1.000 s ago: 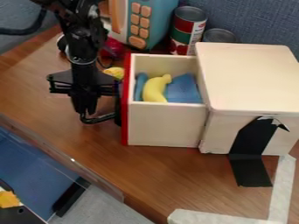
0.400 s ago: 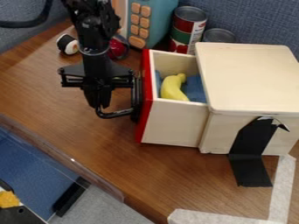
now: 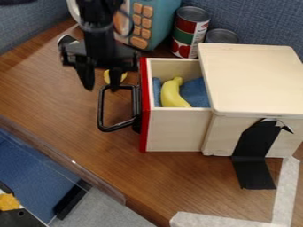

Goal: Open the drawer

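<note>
The drawer is pale wood, red-fronted, black-handled.

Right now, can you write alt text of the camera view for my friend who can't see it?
A pale wooden drawer with a red front stands open, holding a yellow banana and something blue. The robot's black gripper hangs, fingers apart, by the drawer's black handle. Behind the box stand two cans.

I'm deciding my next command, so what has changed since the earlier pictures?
The gripper has let go of the drawer handle and risen, fingers now apart. Since the first picture the drawer has slid slightly toward the wooden cabinet; its skew in the second is gone. It remains open. Cabinet and tall can stayed put.
</note>
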`<state>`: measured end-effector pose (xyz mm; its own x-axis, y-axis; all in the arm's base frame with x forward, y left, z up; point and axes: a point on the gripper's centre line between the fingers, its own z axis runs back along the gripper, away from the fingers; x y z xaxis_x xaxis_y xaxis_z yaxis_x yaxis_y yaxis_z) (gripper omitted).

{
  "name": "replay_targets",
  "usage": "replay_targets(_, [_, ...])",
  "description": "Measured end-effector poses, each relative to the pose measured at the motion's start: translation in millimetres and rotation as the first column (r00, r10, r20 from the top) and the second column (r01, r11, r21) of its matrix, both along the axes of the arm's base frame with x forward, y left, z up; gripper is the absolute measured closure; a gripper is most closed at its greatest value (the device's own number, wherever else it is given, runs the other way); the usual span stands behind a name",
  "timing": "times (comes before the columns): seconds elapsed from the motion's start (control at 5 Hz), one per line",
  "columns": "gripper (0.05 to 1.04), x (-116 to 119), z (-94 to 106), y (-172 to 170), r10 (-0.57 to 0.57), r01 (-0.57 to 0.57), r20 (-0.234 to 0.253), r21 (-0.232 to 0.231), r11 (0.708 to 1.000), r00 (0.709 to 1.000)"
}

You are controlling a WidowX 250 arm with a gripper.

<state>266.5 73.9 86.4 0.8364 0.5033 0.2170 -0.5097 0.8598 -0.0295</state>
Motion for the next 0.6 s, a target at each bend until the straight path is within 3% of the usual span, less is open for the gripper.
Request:
replay_targets(0.2, [0.102, 0, 15.8, 3, -0.018, 0.018, 0.006, -0.002, 1.000, 1.000])
replay_targets(0.4, [0.081, 0, 45.0, 6, -0.092, 0.093, 0.029, -0.010, 0.996, 0.995])
replay_targets(0.6, [0.084, -1, 64.4, 4, -0.200, 0.200, -0.023, -0.004, 0.980, 0.979])
